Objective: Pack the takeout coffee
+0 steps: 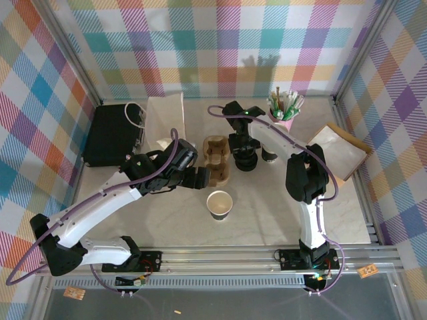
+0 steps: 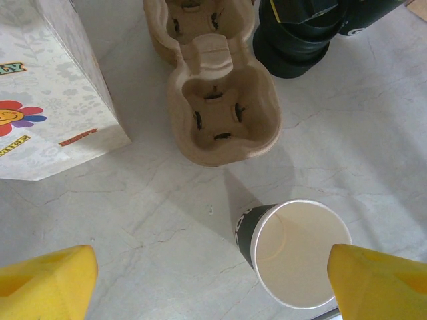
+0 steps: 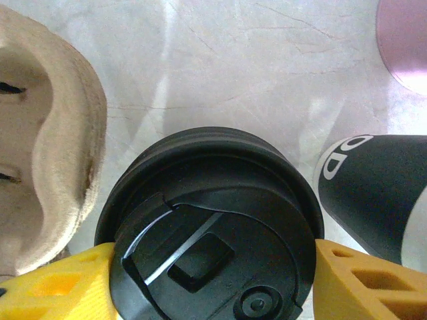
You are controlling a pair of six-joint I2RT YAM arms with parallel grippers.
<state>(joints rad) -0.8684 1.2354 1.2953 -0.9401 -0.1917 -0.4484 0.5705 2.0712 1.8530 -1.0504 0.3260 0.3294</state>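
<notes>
Coffee cup (image 1: pixel 219 205) stands upright and lidless on the desk (image 1: pixel 273 220), lower centre of the top view, just below the cardboard carrier (image 1: pixel 217 161). Left hand (image 1: pixel 200 178) is the nearer, wide open and empty, cup toward its lower-right finger. Right hand (image 3: pixel 213 280) appears to clasp a black lid (image 3: pixel 213 247) beside the carrier, with a dark cup (image 3: pixel 377 187) at its right

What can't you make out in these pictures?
Right wrist view: whatever is under the black lid, hidden by the lid itself.
Right wrist view: the dark cup's lettering, curving out of sight.
Top view: items in the pink holder, too small to identify.
</notes>
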